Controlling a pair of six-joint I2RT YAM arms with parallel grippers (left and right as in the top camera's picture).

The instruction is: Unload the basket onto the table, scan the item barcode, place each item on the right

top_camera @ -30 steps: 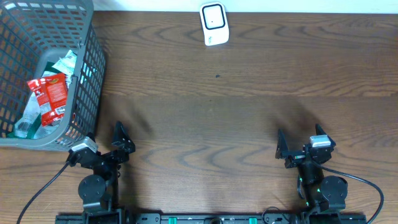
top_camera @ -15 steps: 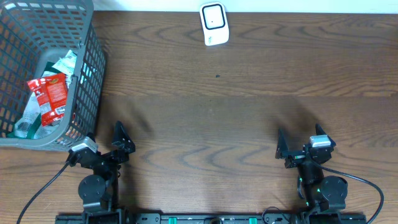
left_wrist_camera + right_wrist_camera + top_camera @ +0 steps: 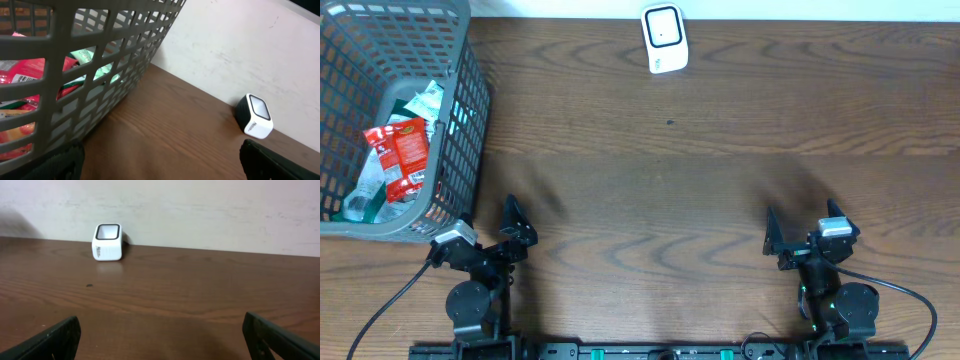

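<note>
No legible text, brand, number or sign found. The red packet (image 3: 408, 150) in the grey basket (image 3: 460, 125) carries white printing, too small and blurred to read from overhead; through the mesh in the left wrist view it is no clearer. The white barcode scanner (image 3: 107, 242) bears a short dark line of marking on its front face, unreadable in every view.

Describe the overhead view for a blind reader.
A grey basket of snack packets sits upper left on the wooden table, a white barcode scanner at its far edge. The left tool and right tool rest open and empty near the bottom.
</note>
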